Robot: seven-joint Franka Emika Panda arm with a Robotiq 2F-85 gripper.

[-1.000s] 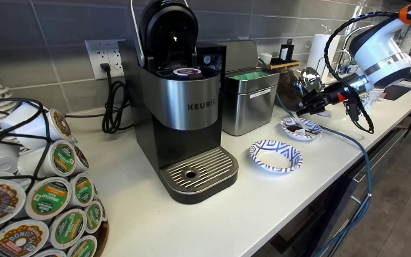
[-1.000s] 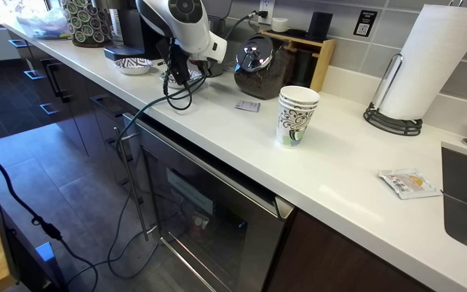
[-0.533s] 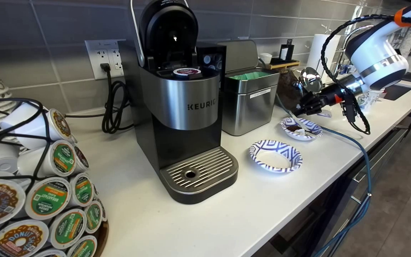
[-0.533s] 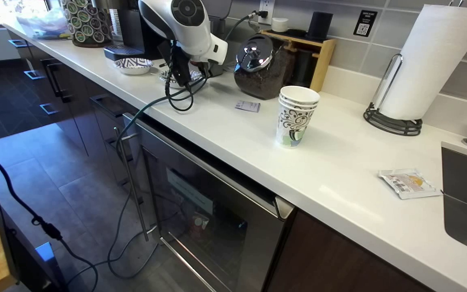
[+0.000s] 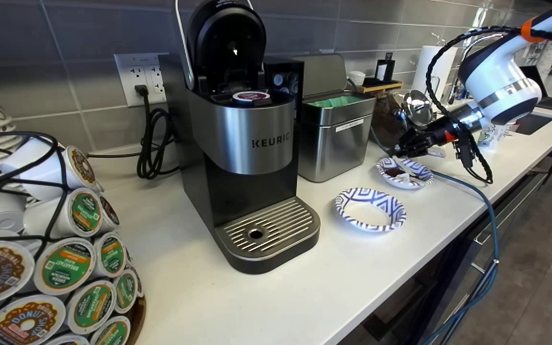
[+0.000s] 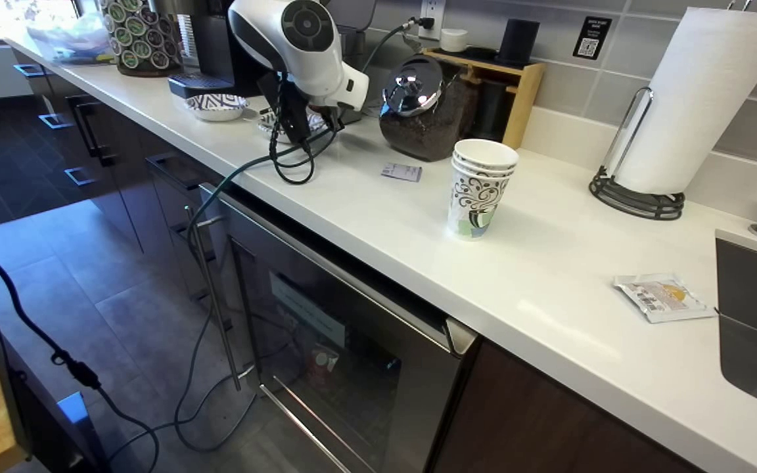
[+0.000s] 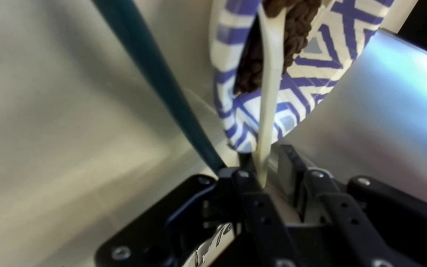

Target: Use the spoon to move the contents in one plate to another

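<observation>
In the wrist view, I am holding my black metal fingers (image 7: 293, 163) a little apart at the rim of a round, shallow, blue-and-white patterned dish (image 7: 310, 66). Dark brown pieces (image 7: 298, 29) are lying in it, and a white plastic spoon (image 7: 271, 74) is reaching into them, its handle running out over the rim and showing between my fingers. A gap is showing between the handle and one finger, so I am gripping nothing; whether it is brushing the other finger, I cannot tell. In both exterior views, another round, shallow, blue-and-white patterned dish (image 5: 396, 208) is sitting near the first on the white tabletop (image 5: 266, 306), beside a silver-and-black coffee machine (image 5: 245, 139). A blue-green cable (image 7: 150, 66) is passing the first dish.
</observation>
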